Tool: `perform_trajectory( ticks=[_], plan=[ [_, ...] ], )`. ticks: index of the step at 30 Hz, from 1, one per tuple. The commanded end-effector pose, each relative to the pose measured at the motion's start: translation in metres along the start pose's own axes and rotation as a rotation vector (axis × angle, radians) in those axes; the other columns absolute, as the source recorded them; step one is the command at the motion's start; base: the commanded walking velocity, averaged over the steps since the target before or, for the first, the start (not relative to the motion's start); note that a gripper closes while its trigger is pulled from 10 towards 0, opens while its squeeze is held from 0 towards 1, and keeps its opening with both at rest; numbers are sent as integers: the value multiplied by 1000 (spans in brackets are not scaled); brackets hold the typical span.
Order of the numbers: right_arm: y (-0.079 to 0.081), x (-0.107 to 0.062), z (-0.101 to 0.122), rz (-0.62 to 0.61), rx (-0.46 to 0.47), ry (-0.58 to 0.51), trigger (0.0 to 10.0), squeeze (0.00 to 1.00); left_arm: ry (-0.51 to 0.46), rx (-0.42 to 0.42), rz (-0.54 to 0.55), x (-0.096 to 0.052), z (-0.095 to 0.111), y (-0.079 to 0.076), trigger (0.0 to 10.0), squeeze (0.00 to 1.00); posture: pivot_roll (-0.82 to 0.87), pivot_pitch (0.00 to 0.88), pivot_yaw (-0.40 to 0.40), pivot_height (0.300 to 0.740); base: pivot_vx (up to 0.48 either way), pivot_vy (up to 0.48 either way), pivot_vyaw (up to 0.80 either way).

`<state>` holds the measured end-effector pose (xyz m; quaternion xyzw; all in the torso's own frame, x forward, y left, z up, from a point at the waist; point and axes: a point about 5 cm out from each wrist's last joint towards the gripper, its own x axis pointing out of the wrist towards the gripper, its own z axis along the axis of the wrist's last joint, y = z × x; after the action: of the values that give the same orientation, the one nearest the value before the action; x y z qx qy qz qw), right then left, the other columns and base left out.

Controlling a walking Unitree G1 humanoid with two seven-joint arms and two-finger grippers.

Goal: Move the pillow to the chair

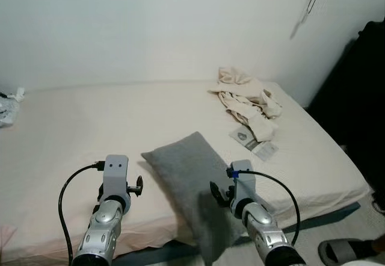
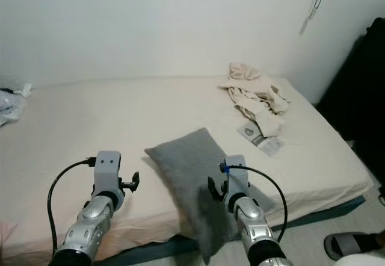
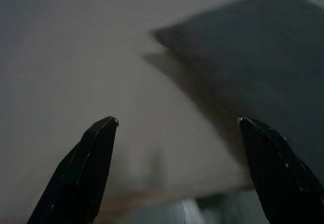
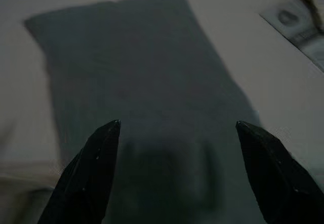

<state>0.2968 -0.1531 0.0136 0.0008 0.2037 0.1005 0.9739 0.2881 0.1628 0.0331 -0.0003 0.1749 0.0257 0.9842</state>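
With both tools spread, the right tool (image 4: 177, 127) hovered directly above the grey pillow (image 1: 191, 176) while the left tool (image 3: 177, 125) had it off to one side, so closing in from both sides looked wisest.

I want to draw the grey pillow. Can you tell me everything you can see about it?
The grey rectangular fabric pillow looks soft and plain, with a slightly fuzzy cloth cover and no pattern. It lies flat and slantwise on the cream bed sheet, one corner pointing up the bed and the lower end hanging over the near edge of the mattress. Nothing is holding it: the left end effector and right end effector are both open, hovering just in front.
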Motion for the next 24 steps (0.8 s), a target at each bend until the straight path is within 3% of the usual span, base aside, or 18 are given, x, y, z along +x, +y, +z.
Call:
perform_trajectory(
  ticks=[1, 5, 10, 24],
  plan=[
    [2, 0, -2, 3, 9, 1, 10000, 0, 2, 9, -1, 0, 0, 1, 10000, 0, -64, 65, -57, 740, 0, 480, 0],
    [1, -1, -2, 1, 11, 2, 10000, 0, 7, 20, 7, 1, 0, 0, 10000, 0, -66, 69, -58, 740, 0, 457, 0],
    [0, -2, -3, -2, 11, 3, 10000, 0, -13, 58, 20, 1, 2, 0, 10000, 0, -66, 70, -58, 740, 0, 0, 0],
    [-9, 1, 12, -49, 47, -59, 10000, 0, -37, 19, 11, 2, 7, -3, 10000, 0, -70, 73, -53, 740, 0, 0, 0]
  ],
)
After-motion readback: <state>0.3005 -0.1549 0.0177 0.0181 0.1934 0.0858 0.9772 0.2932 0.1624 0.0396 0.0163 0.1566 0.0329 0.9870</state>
